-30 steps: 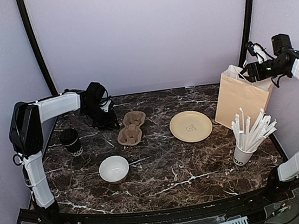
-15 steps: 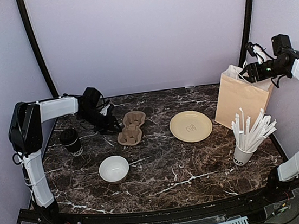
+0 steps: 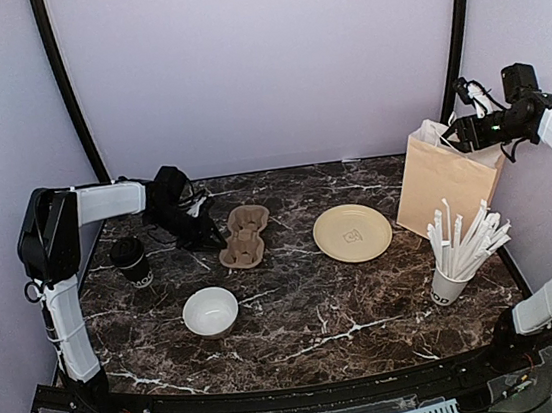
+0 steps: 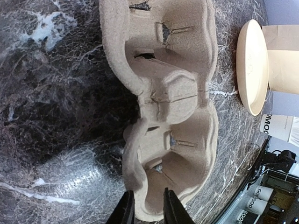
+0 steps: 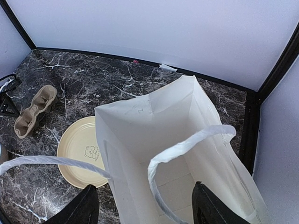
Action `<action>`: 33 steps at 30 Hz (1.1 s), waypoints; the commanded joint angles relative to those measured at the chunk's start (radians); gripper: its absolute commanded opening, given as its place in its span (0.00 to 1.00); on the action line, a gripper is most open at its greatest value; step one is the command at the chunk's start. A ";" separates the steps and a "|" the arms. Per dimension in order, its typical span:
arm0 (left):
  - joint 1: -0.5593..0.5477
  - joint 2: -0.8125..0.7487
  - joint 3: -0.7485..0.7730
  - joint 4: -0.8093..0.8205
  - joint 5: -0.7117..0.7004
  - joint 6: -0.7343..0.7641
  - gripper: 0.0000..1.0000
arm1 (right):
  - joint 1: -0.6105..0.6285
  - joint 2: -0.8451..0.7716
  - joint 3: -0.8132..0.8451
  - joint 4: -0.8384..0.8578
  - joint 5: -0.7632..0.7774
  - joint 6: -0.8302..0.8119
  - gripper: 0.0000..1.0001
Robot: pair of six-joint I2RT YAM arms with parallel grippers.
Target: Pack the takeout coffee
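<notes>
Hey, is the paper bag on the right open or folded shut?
Open. The paper bag stands upright with its mouth spread wide, and the right wrist view looks straight down into its white inside.

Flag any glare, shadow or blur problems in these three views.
Top external: even soft light, sharp, faint shadows only. Left wrist: dark shadow on the marble beside the cup carrier, a pale sheen lower left. Right wrist: paper bag bright but not washed out, its near handle slightly soft.

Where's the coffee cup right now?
Top view: the coffee cup stands near the table's left edge, left of the cardboard cup carrier and farther back than the white bowl.
</notes>
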 commanded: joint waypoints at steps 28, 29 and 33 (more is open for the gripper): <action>0.003 -0.009 -0.092 0.130 0.145 -0.041 0.14 | -0.004 -0.012 -0.013 0.046 -0.015 0.009 0.68; 0.002 -0.007 -0.092 0.132 0.145 -0.046 0.14 | -0.004 -0.011 -0.014 0.046 -0.015 0.009 0.68; 0.002 0.008 -0.096 0.150 0.161 -0.059 0.19 | -0.005 -0.010 -0.016 0.049 -0.015 0.008 0.68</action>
